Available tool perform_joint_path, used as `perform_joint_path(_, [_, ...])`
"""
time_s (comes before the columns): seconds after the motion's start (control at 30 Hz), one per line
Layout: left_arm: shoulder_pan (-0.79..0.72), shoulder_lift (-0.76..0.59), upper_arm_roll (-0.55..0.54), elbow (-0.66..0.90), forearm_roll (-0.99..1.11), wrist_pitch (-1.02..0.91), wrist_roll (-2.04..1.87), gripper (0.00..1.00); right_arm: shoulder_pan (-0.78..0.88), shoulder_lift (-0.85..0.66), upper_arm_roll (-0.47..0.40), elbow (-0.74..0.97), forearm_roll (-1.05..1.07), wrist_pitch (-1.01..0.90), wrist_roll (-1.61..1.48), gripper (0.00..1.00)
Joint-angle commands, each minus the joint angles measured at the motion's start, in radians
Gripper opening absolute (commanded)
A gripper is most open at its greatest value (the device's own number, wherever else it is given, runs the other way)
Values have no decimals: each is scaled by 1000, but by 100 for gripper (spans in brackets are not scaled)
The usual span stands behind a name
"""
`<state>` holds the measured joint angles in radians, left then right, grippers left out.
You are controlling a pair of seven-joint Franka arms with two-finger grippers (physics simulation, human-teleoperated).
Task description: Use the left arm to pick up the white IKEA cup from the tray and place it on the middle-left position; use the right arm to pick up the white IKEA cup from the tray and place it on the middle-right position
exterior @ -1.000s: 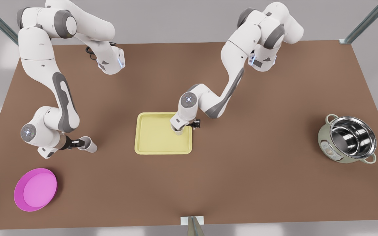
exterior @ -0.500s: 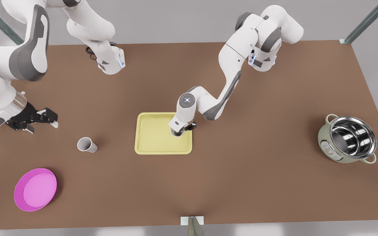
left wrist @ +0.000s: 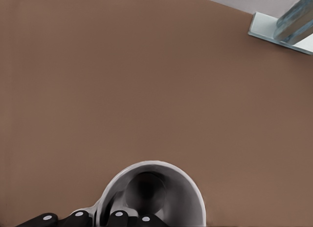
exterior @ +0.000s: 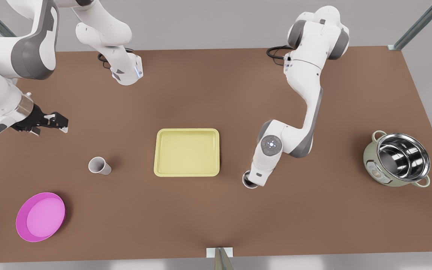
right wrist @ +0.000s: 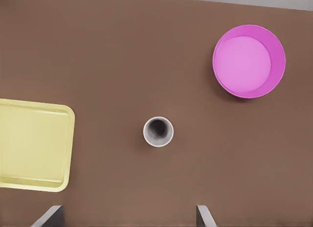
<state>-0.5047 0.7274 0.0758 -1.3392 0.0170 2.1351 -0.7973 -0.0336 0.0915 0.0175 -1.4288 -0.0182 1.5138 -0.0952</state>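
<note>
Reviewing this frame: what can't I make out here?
1. Front view: the left gripper is hidden under its own arm, and little more than a sliver of its white cup shows.
2. Left wrist view: that cup's base is cut off by the frame edge, so whether it is set down is unclear.
3. Right wrist view: the open right gripper, raised at the front view's left, sees the tray cut off by the frame edge.

The left claw (exterior: 252, 181) pointed down just beside the tray (exterior: 186, 171), clamped on a cup (left wrist: 188, 200). The right claw (exterior: 62, 124) hung raised, fingers spread, well apart from the tray.
</note>
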Motion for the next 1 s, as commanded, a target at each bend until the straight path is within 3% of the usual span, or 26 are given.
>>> perform_joint_path(0.0, [48,1,-1,-8,-6,-18,503,19,3,-1,-1,1,0,-17,123,100])
perform_joint_path(0.23, [95,38,7,-14,73,189,610,19,3,-1,-1,1,0,-15,120,100])
perform_joint_path(0.6, [90,102,-2,-12,35,240,599,22,3,-1,-2,1,0,-14,121,100])
perform_joint_path(0.63, [90,102,-4,-12,37,241,599,93,3,-1,-2,1,0,-14,121,100])
perform_joint_path(0.67, [90,102,-4,-12,37,243,599,100,3,-1,-2,1,0,-14,121,100])
perform_joint_path(0.97, [89,102,-2,-14,41,241,610,100,3,-1,-1,1,0,-14,121,100])
